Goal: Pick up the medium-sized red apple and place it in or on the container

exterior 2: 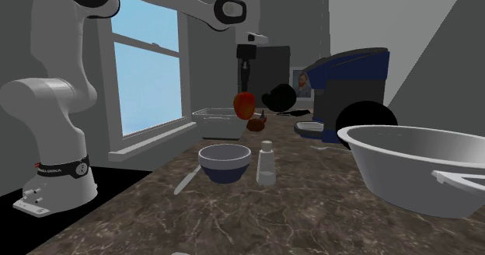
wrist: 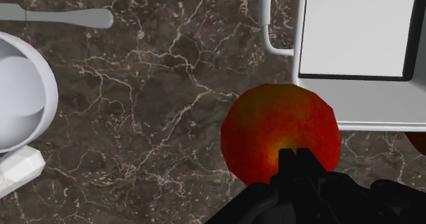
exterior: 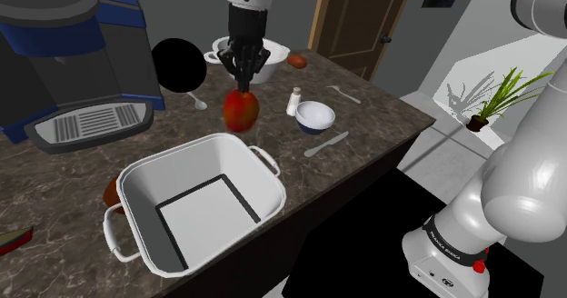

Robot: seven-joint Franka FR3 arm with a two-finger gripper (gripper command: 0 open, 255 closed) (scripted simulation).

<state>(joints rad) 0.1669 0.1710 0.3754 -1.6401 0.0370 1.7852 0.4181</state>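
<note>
Apple: medium-sized red apple with a yellowish patch [exterior: 241, 110] [exterior 2: 245, 104] [wrist: 280, 134], up in the air, clear of the worktop, hanging straight below the claw.
Claw: all-black two-finger gripper [exterior: 242, 85] [exterior 2: 245, 82] [wrist: 297, 162], pointing straight down, clenched on the top of the apple.
Container: large white square pot with two loop handles [exterior: 263, 185] [exterior 2: 404, 172] [wrist: 355, 113], upright on the worktop, just beside the spot under the apple; in the wrist view, fruit overlapping one handled edge of it.
Worktop: dark brown marble counter with pale veins [exterior: 382, 114] [exterior 2: 155, 214] [wrist: 150, 86].
Bowl: small white bowl with a blue outside [exterior: 315, 115] [exterior 2: 225, 162], near the apple, on the side away from the pot.
Shaker: small white shaker [exterior: 294, 100] [exterior 2: 266, 164], just beside the bowl.
Knife: grey table knife [exterior: 325, 144], flat on the counter near the bowl.
Behind the arm: white handled dish [exterior: 274, 54] [exterior 2: 221, 121], with a brownish round item [exterior: 297, 60] [exterior 2: 256, 124] next to it.
Far side: blue and grey coffee machine [exterior: 73, 60] [exterior 2: 350, 82], with a black ball [exterior: 178, 65] beside it.
</note>
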